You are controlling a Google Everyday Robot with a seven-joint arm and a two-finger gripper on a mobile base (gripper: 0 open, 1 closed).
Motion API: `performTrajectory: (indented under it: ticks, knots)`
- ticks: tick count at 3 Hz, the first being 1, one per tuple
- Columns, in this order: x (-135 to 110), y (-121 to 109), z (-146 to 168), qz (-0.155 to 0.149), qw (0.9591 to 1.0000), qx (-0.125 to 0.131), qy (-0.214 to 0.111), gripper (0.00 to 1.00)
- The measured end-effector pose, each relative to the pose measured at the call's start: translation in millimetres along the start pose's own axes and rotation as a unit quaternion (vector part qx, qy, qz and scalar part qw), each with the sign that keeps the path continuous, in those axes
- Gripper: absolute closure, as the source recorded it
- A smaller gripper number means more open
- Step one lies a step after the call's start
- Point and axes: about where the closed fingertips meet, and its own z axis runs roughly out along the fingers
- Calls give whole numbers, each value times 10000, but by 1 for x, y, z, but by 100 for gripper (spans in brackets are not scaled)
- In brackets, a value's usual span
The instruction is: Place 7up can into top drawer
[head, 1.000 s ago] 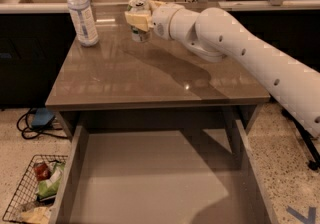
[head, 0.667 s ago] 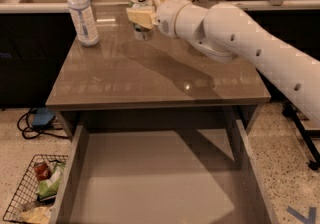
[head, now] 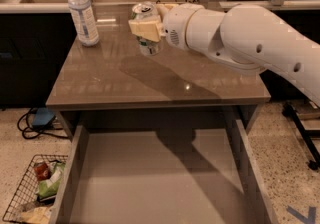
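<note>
While the white arm [head: 250, 38] reaches in from the right, its gripper [head: 145, 24] squeezes the 7up can [head: 149, 47] above the cabinet top [head: 125, 80], behind the open top drawer [head: 150, 178]. No writing is readable.

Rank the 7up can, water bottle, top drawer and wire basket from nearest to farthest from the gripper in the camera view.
The gripper is above the cabinet top, closed on the can.
1. 7up can: in its grip.
2. water bottle: back corner, picture's left.
3. top drawer: open, below and in front.
4. wire basket: on the floor, lower left.
</note>
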Motion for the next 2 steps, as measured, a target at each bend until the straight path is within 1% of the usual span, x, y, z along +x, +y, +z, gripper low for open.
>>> performTrajectory:
  ticks: [1,2]
  knots:
    - [16,28,-38,-70,9998,-81,170,100]
    - [43,58,-65,-131,9992,-347,150,100]
